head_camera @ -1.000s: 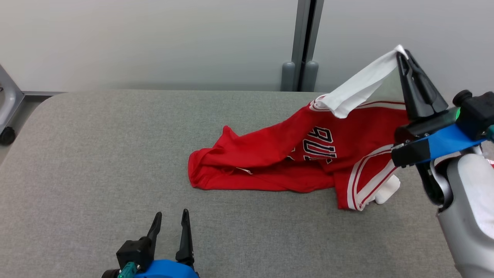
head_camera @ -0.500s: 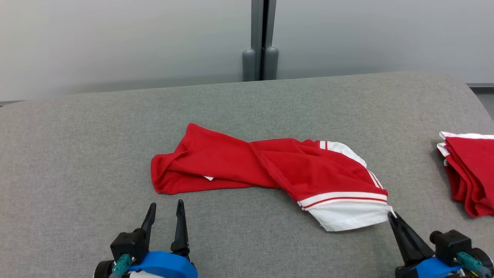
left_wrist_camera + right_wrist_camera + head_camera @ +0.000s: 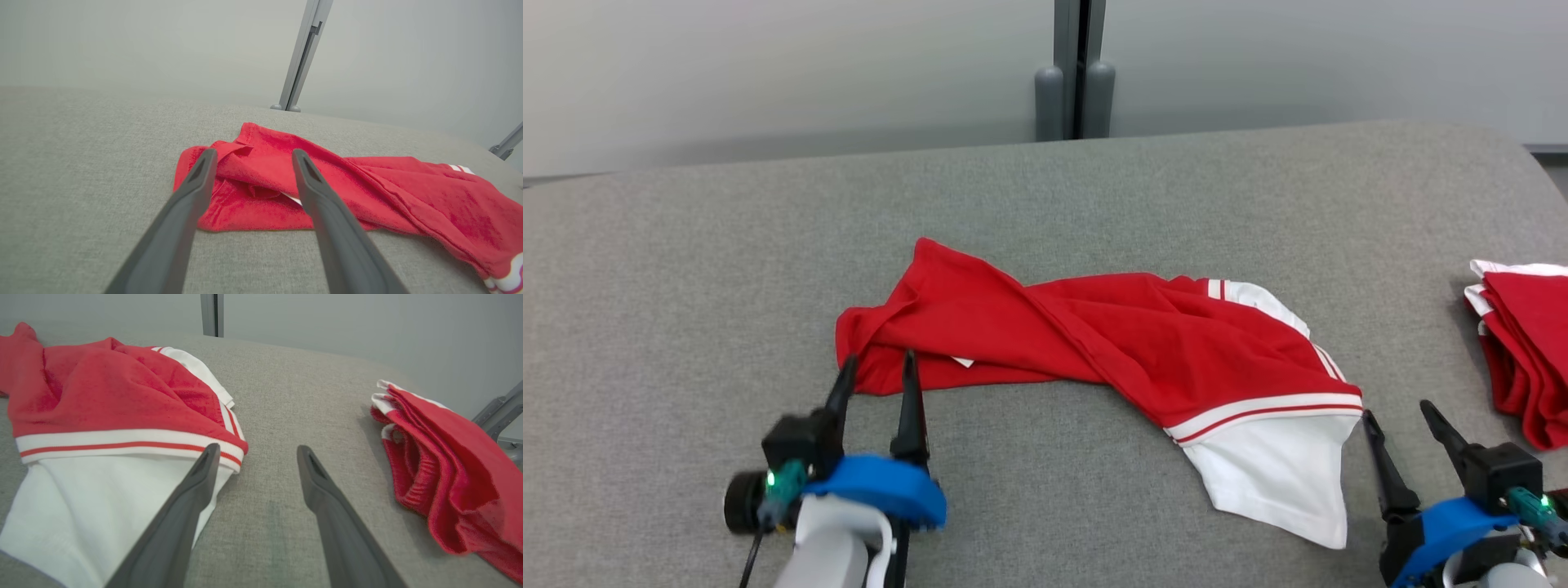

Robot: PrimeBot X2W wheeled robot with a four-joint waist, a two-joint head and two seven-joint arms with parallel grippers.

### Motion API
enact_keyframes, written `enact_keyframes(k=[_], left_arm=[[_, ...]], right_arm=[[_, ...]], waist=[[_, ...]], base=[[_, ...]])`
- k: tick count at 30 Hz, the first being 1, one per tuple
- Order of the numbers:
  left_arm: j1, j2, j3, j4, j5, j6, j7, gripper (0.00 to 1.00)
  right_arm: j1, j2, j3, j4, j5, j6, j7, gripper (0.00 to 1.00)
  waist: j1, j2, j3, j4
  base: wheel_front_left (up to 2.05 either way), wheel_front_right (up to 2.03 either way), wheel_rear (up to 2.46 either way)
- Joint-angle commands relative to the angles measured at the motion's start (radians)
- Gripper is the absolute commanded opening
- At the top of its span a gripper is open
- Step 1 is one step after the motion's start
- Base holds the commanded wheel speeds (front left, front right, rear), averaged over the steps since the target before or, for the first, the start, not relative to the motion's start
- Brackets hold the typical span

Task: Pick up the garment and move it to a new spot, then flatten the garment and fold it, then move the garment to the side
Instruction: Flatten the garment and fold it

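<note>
The garment [image 3: 1086, 339], a red jersey with white-and-red trim bands and a white panel at its right end, lies crumpled and twisted across the middle of the grey padded table [image 3: 686, 269], nearer the near edge than the far one. A small white tag [image 3: 964, 360] pokes out of a fold near its left end, too small for me to read.

My left gripper [image 3: 879, 358] has its fingers apart, with the tips over the near hem at the jersey's left end. I can't tell whether they touch the cloth. My right gripper [image 3: 1397, 411] is spread as well and holds nothing. Its left finger is just beside the corner of the white panel, and the other is over bare table.

At the table's right edge sits a folded stack of red-and-white cloth [image 3: 1523, 343], apart from the jersey. Beyond the far edge a grey post [image 3: 1076, 69] stands against a pale wall [image 3: 768, 73].
</note>
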Motion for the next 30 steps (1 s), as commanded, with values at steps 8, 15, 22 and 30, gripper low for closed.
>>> enact_keyframes(k=[8, 15, 22, 30], left_arm=[[-0.321, 0.0, 0.005, 0.231, 0.025, 0.011, -0.003, 1.0], [-0.601, 0.0, 0.013, 0.515, 0.011, 0.026, 0.058, 1.0], [-0.748, 0.026, 0.015, 0.725, 0.012, 0.075, 0.164, 1.0], [-0.748, 0.021, 0.004, 0.806, 0.002, 0.056, 0.15, 0.0]], right_arm=[[-0.063, 0.046, 0.057, -0.072, 0.0, 0.0, 0.0, 1.0], [-0.122, 0.061, 0.103, -0.117, 0.03, 0.0, 0.0, 1.0], [-0.161, 0.063, 0.125, -0.128, 0.049, 0.0, 0.0, 1.0], [-0.155, 0.057, 0.096, -0.125, 0.059, 0.0, 0.0, 1.0]], waist=[[-0.0001, -0.0001, 0.085, -0.034], [-0.0001, -0.0001, 0.177, -0.089], [-0.0001, -0.0001, 0.244, -0.146], [-0.0001, -0.0001, 0.254, -0.144]], base=[[0.0, 0.0, 0.0], [0.0, 0.0, 0.0], [0.0, 0.0, 0.0], [0.0, 0.0, 0.0]])
